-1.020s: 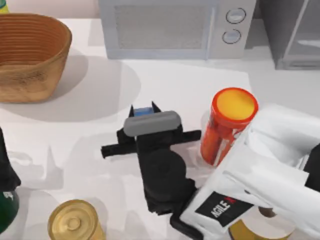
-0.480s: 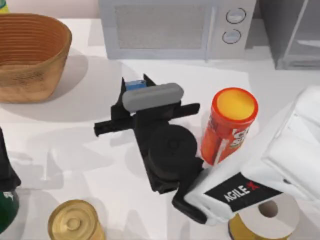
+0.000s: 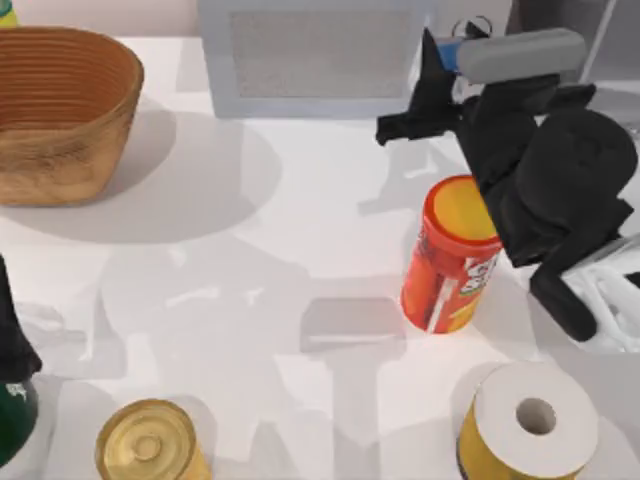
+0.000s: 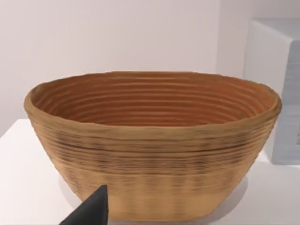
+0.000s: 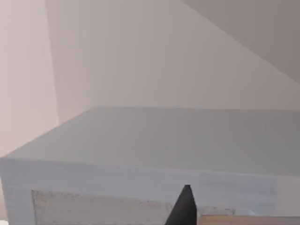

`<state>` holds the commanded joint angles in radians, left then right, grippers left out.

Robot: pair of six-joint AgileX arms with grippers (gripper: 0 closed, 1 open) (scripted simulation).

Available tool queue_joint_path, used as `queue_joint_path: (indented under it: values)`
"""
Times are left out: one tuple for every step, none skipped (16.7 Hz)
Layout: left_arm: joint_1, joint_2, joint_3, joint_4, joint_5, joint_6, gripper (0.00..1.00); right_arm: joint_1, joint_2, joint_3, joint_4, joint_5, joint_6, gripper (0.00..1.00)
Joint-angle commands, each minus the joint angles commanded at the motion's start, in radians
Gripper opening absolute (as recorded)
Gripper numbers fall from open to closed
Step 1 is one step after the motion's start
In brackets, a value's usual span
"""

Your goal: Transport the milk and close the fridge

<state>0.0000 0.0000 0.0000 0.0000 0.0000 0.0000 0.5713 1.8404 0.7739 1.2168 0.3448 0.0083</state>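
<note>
My right gripper (image 3: pixel 450 42) hangs raised at the back right, in front of the microwave's knob end. It is shut on the milk (image 3: pixel 447 48), of which a sliver of blue top shows between the black fingers. The grey fridge (image 3: pixel 610 25) stands just right of it at the back right corner, partly covered by my right arm. In the right wrist view a black fingertip (image 5: pixel 185 208) points over the microwave's top (image 5: pixel 164 140). My left arm (image 3: pixel 10 340) is parked at the left edge, and one of its fingertips (image 4: pixel 91 211) faces the basket (image 4: pixel 150 140).
The light grey microwave (image 3: pixel 320 55) lines the back. A red chips tube (image 3: pixel 452 255) with a yellow lid stands below my right arm. The woven basket (image 3: pixel 60 110) is at the back left. A yellow can (image 3: pixel 150 440), a white-topped roll (image 3: pixel 530 420) and a green bottle (image 3: pixel 12 415) line the front.
My right gripper has risen from the table's middle with the milk and swung to the back right, past the chips tube, toward the fridge. The left arm has not moved.
</note>
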Motion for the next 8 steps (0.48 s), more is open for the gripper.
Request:
queue_joint_path:
  values:
    - [0.000,0.000,0.000,0.000,0.000,0.000,1.00,-0.064,-0.046,-0.045,-0.014,-0.042,0.000,0.00]
    - [0.000,0.000,0.000,0.000,0.000,0.000,1.00,-0.129,-0.090,-0.090,-0.027,-0.082,0.001,0.00]
    - [0.000,0.000,0.000,0.000,0.000,0.000,1.00,-0.193,-0.132,-0.134,-0.040,-0.119,0.002,0.00]
    - [0.000,0.000,0.000,0.000,0.000,0.000,1.00,-0.256,-0.170,-0.176,-0.052,-0.154,0.003,0.00]
    - [0.000,0.000,0.000,0.000,0.000,0.000,1.00,-0.315,-0.205,-0.217,-0.062,-0.186,0.004,0.00]
    - [0.000,0.000,0.000,0.000,0.000,0.000,1.00,-0.371,-0.237,-0.255,-0.072,-0.215,0.005,0.00]
    - [0.000,0.000,0.000,0.000,0.000,0.000,1.00,-0.421,-0.265,-0.290,-0.080,-0.240,0.006,0.00]
    - [0.000,0.000,0.000,0.000,0.000,0.000,1.00,-0.465,-0.289,-0.320,-0.088,-0.262,0.006,0.00]
